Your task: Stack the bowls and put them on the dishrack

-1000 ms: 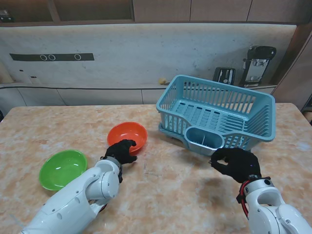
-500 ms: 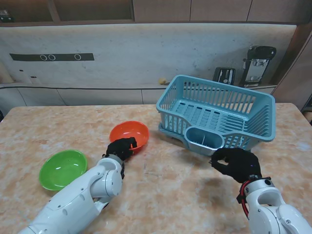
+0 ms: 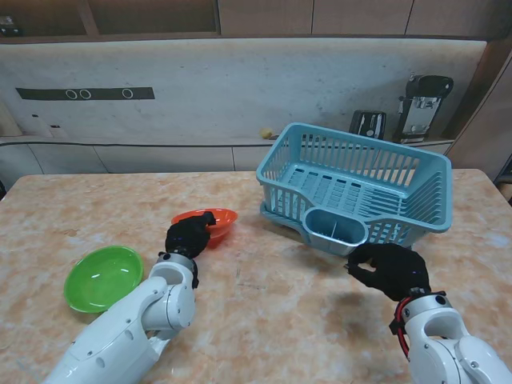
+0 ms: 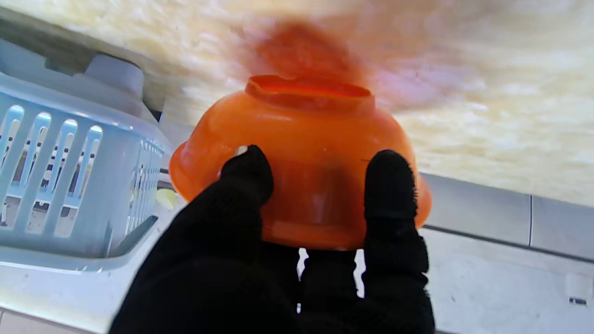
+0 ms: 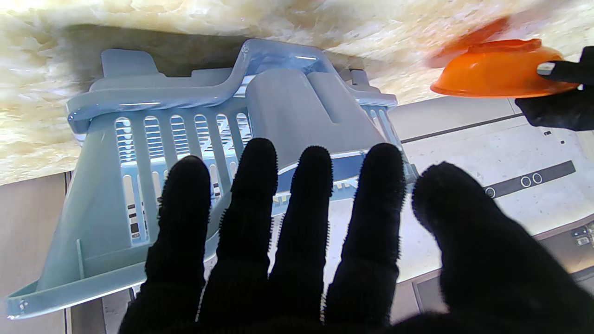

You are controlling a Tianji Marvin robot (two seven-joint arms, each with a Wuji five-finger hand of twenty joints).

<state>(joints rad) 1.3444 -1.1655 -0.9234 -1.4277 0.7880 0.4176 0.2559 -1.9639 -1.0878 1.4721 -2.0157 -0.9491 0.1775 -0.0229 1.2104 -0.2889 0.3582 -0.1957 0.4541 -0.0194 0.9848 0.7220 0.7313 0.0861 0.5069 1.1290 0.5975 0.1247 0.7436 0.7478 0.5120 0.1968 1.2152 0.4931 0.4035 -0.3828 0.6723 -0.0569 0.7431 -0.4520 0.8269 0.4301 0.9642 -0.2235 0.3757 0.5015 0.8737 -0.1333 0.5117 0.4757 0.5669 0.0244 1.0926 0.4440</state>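
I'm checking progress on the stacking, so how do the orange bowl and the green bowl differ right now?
The orange bowl is gripped at its rim by the left hand and lifted off the table, tilted; the green bowl sits flat on the table, untouched. The orange bowl lies nearer the dishrack; the green bowl is farther left and nearer to me. Both look like similar empty plastic bowls, mouths up.

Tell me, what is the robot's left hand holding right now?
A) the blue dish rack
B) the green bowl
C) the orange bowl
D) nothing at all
C. The left hand has its fingers wrapped on the orange bowl, which is tipped up off the table, while the green bowl sits alone on the table nearer to me.
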